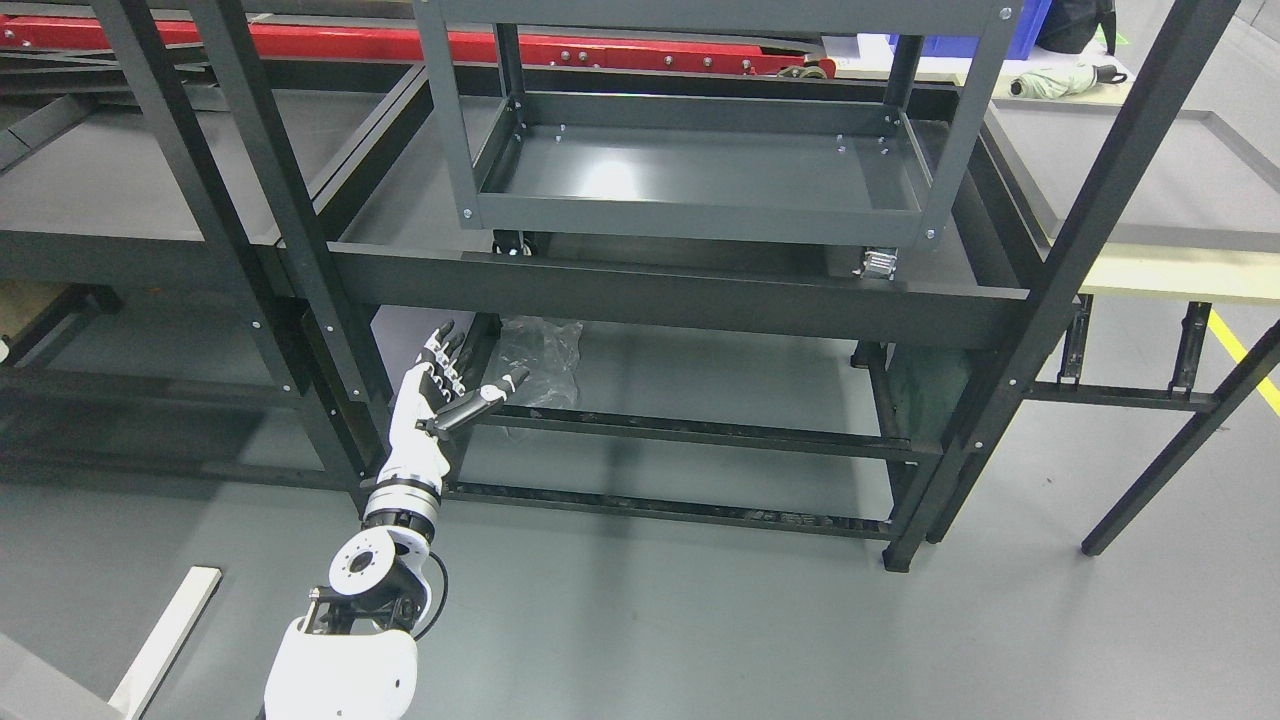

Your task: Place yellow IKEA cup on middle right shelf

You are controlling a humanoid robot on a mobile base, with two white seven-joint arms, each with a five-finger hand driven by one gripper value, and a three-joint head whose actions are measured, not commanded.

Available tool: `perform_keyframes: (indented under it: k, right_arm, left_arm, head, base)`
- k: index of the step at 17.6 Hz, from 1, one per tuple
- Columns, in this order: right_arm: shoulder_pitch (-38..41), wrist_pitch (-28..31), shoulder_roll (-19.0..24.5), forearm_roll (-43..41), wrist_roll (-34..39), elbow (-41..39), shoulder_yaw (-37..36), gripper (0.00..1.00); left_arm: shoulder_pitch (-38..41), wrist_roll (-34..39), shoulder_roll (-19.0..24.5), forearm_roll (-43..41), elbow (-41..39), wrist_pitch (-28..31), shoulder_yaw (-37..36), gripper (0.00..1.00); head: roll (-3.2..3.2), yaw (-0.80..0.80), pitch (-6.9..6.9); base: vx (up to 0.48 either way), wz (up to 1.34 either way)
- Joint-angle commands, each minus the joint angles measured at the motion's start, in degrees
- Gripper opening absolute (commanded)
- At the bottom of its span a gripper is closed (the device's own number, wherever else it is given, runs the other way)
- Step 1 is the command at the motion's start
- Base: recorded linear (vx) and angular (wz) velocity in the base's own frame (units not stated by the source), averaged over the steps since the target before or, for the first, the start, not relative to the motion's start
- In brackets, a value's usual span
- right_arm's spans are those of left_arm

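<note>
- Yellow cup: I find none in the head view; where it sits I cannot tell.
- One hand, my left hand (447,390), reaches up beside the black rack (640,290), fingers spread, holding nothing.
- One grey cart (700,200) stands on the rack, its top cut off.
- One crumpled, possibly plastic bag (542,355) lies underneath.

The middle right shelf (690,170) is a dark grey metal tray with a raised rim, set level between 4 bolted uprights. A bright patch of light reflects off its bare floor near the left side.
</note>
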Motion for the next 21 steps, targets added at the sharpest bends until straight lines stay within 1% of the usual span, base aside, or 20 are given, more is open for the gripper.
perform_keyframes:
  k: [1,21]
  right_arm:
    - [0.3,0.0,-1.0,0.0,0.0,0.0,0.0,0.99]
    - [0.3,0.0,-1.0,0.0,0.0,0.0,0.0,0.99]
  left_arm:
    - [0.0,0.0,1.0,0.0,0.2,0.2,-1.5,0.99]
    - [0.1,0.0,1.0,0.0,0.4,0.2,-1.6,0.99]
  head:
    - [0.0,0.0,0.0]
    - [0.0,0.0,0.0]
  base:
    - [0.0,0.0]
    - [0.021,0.01]
